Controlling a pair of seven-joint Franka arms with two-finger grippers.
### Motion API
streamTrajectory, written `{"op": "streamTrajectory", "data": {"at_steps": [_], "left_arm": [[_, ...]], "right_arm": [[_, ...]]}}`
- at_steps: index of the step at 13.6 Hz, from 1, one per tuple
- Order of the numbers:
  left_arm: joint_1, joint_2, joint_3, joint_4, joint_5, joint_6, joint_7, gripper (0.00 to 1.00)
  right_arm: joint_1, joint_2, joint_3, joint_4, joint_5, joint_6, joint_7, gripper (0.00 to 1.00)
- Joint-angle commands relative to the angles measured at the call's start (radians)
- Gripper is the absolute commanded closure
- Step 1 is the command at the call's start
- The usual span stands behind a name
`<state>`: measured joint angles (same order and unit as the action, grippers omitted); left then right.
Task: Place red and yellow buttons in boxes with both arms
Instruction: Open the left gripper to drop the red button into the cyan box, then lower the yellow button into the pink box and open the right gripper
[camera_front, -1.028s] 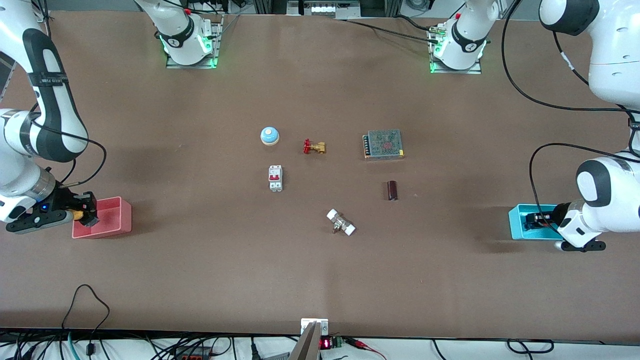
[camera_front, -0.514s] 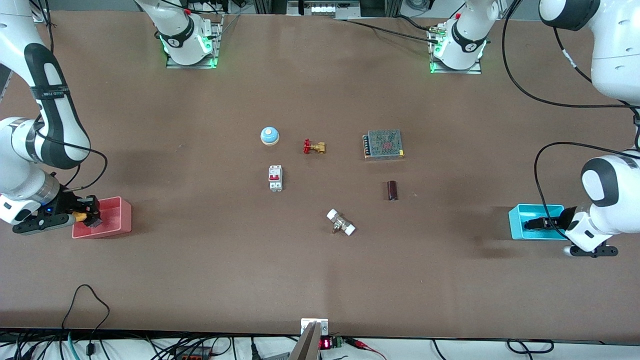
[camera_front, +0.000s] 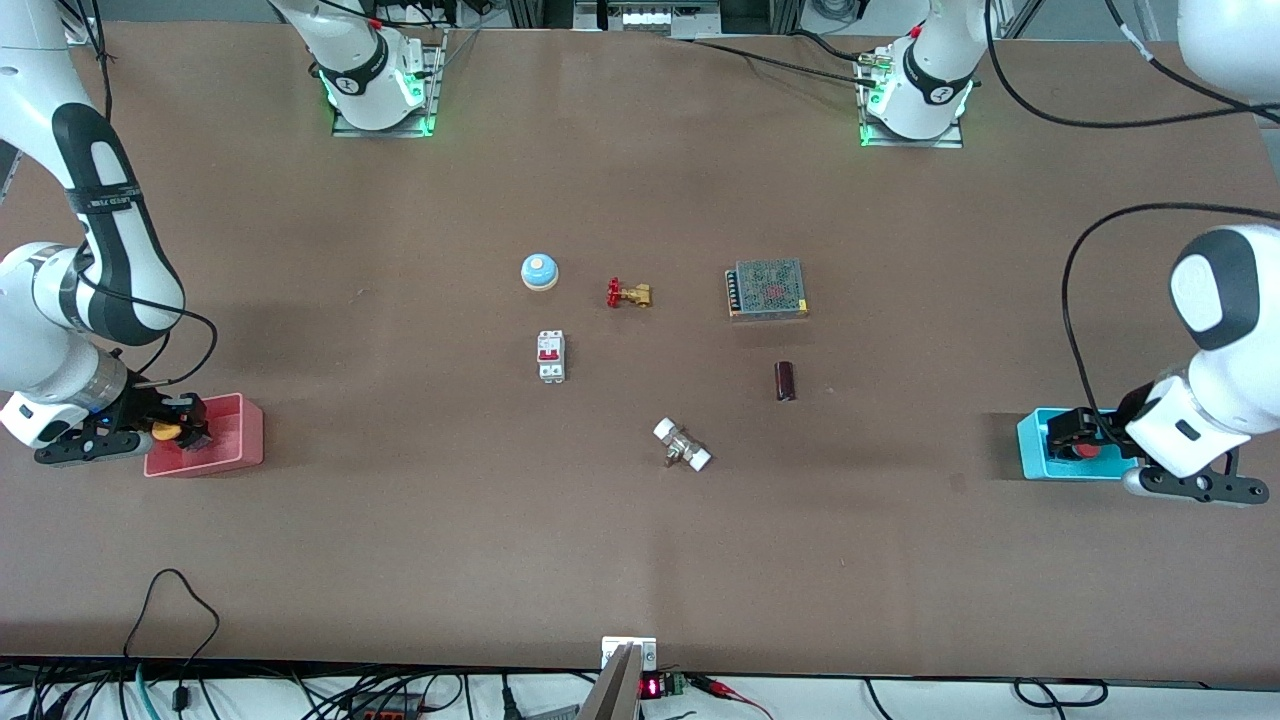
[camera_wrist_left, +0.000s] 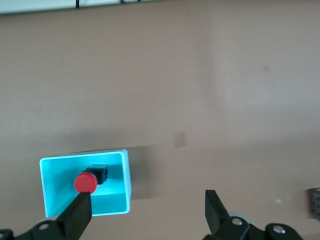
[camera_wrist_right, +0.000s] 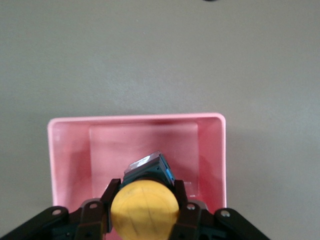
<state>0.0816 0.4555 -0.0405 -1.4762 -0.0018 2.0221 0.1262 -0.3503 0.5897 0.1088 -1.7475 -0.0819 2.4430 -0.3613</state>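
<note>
My right tool (camera_wrist_right: 145, 210) is clamped on the yellow button (camera_wrist_right: 144, 209) by its rigid black body, over the pink box (camera_wrist_right: 210, 150); it looks light and hard. My left tool (camera_wrist_left: 145, 212), fingers apart, hangs above the cyan box (camera_wrist_left: 125, 180), where the red button (camera_wrist_left: 86, 182) lies.

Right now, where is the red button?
The red button lies inside the cyan box at the left arm's end of the table, with the open left claw above it; the front view shows it there too.
</note>
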Motion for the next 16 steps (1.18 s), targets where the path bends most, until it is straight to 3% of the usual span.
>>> {"op": "streamTrajectory", "data": {"at_steps": [1, 10, 16], "left_arm": [[-0.08, -0.083, 0.083, -0.05, -0.067, -0.043, -0.061, 0.0], [-0.063, -0.307, 0.071, -0.064, -0.063, -0.29, -0.169, 0.0], [-0.06, -0.308, 0.071, -0.062, -0.06, -0.31, -0.165, 0.0]], "right_arm": [[-0.006, 0.007, 0.002, -0.003, 0.014, 0.007, 0.016, 0.76], [-0.004, 0.018, 0.002, -0.004, 0.013, 0.01, 0.018, 0.76], [0.007, 0.033, 0.002, -0.004, 0.011, 0.024, 0.056, 0.76]]}}
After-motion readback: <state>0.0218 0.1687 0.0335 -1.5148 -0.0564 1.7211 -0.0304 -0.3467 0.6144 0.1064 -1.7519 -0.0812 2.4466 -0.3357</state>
